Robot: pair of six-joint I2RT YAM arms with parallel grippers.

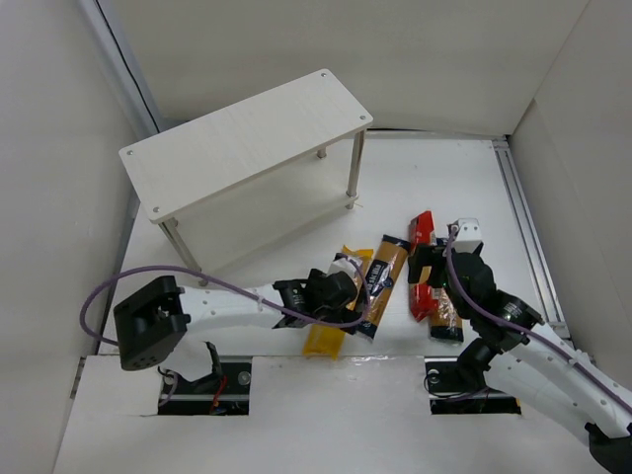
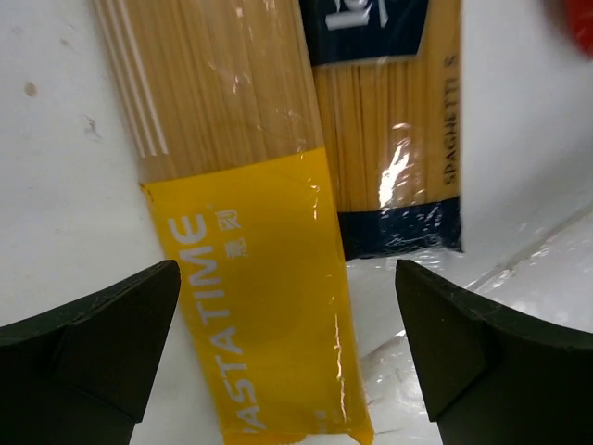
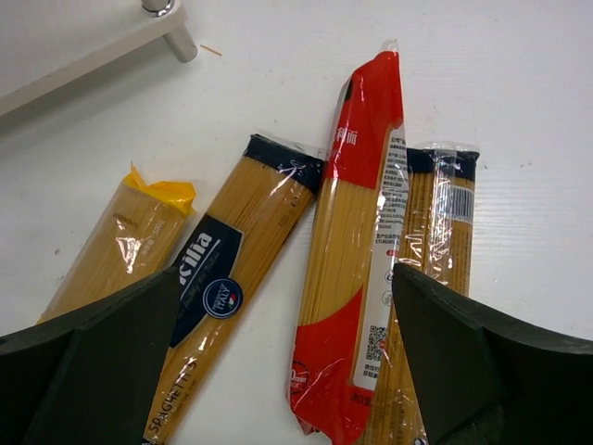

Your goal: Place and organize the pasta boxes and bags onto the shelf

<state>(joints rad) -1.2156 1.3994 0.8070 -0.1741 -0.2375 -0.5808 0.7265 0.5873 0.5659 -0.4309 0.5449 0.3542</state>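
Pick step: left gripper (image 2: 287, 273) gaping, empty, astride yellow pack (image 2: 250, 315) at lower centre, so next descend and close; right gripper (image 3: 285, 278) wide, empty, above red-ended bag (image 3: 357, 232).

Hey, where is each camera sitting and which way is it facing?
Top external: above and behind, looking down on shelf, table, left arm, right arm.
Left wrist: close above yellow pack and dark-labelled pack; left tool frames them.
Right wrist: higher, over those plus red-ended bag and shelf leg; right tool frames bottom.
Shared: both wrists see the yellow pack.
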